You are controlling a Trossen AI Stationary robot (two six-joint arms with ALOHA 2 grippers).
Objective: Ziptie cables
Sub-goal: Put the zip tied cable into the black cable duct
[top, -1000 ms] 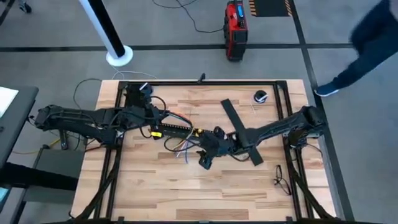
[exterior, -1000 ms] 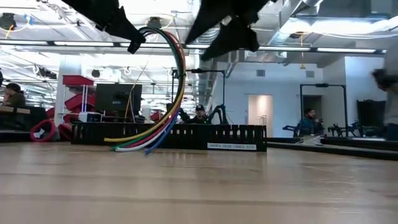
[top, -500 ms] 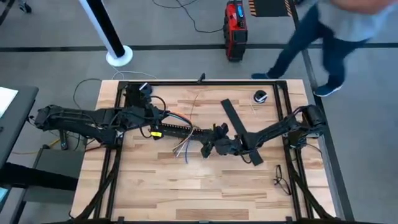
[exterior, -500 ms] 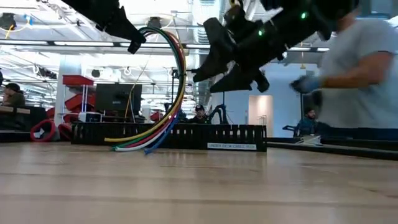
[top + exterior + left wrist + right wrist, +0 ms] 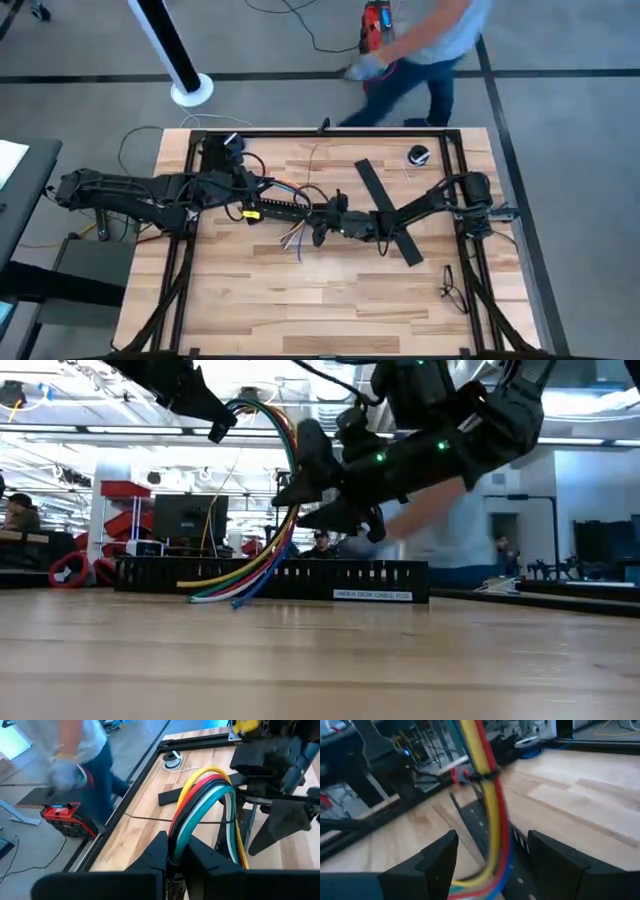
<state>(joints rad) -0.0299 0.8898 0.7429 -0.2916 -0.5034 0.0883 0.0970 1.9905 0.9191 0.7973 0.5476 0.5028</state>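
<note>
Behind the wooden table (image 5: 300,300) a person (image 5: 425,40) passes (harmless), but the right gripper (image 5: 492,855), jaws spread around the cables (image 5: 200,810) clenched in the left gripper (image 5: 176,857), may snag the thin zip tie (image 5: 200,821).

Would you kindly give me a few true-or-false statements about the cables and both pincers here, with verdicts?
1. The left pincer is shut on the cables. True.
2. The cables lie flat on the table. False: they arch up from the left pincer, ends drooping to the table.
3. The right pincer is open with the cables between its fingers. True.
4. The black slotted channel is held by the right pincer. False: it rests on the table.
</note>
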